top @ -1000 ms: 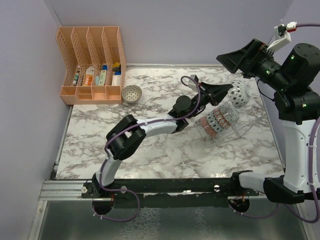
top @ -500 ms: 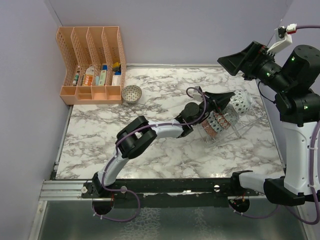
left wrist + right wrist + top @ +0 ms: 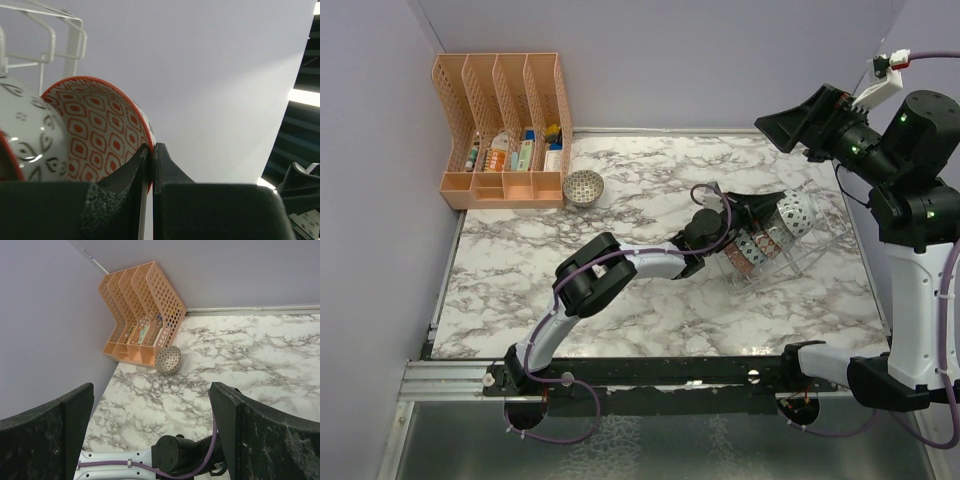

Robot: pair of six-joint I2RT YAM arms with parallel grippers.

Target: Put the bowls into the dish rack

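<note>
Left wrist view: the round red-patterned ceramic bowl point(image 3: 97, 132) is pinched by its rim in the left gripper point(image 3: 150, 157), edgewise, left of the fingers, below the wire dish rack point(image 3: 82, 40).

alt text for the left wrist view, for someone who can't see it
The left gripper is shut on the rim of a round bowl with a red-orange patterned inside. A white bowl with dark markings stands beside it, under pale rack wires, a lilac wall behind.
</note>
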